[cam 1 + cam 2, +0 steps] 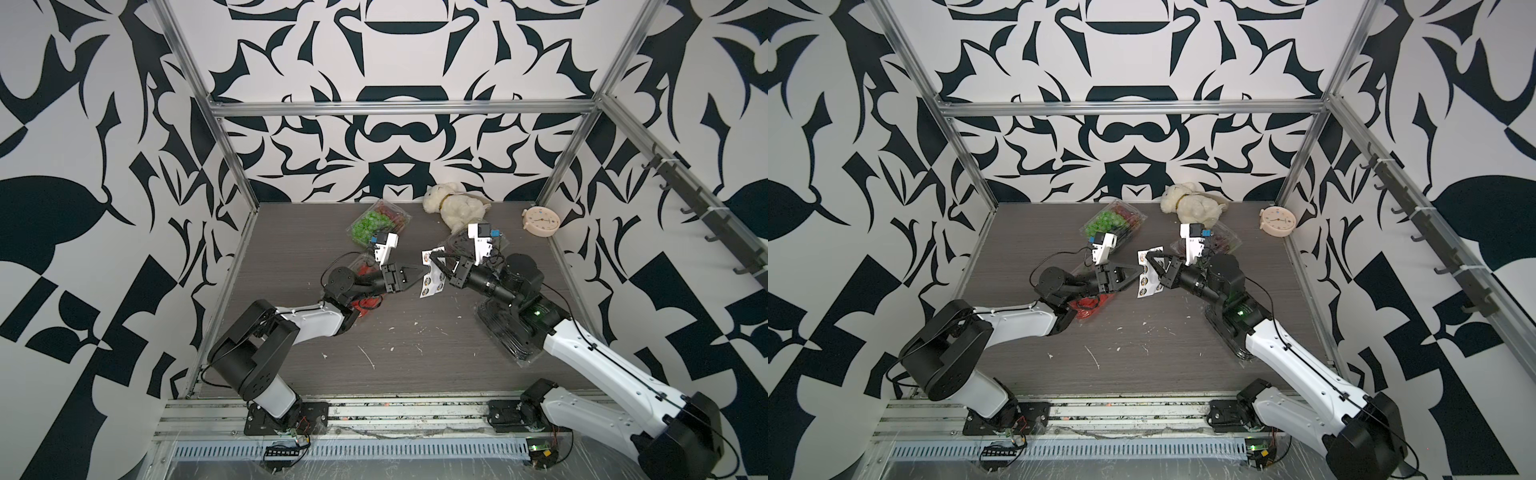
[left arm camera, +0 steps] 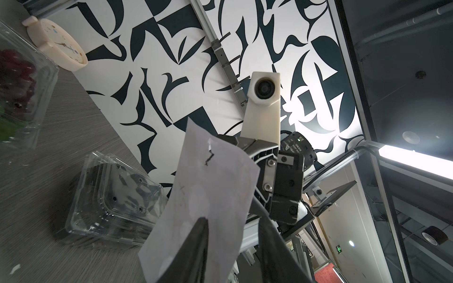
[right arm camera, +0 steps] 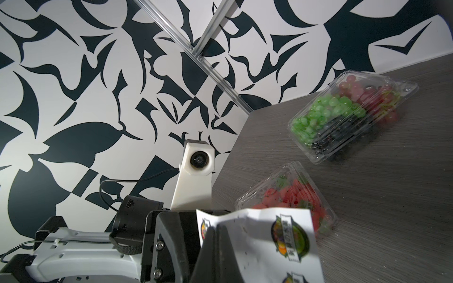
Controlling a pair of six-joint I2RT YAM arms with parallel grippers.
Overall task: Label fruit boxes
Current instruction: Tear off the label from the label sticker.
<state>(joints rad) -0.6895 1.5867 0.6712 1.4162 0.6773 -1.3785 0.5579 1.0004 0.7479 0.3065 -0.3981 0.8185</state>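
Sticker sheet (image 1: 430, 283): thin white paper, bent.
Right gripper (image 1: 434, 261): squeezed tight on it.
Left gripper (image 1: 420, 271): fingers apart around its edge.
Grape box (image 1: 376, 224): clear plastic, at back.
Strawberry box (image 3: 291, 196): clear plastic, under left arm (image 1: 307, 318).

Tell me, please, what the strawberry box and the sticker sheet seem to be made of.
The strawberry box: thin clear plastic, glossy; the fruit shows through and the rim glints. The sticker sheet: probably paper, white with printed labels; it curls.
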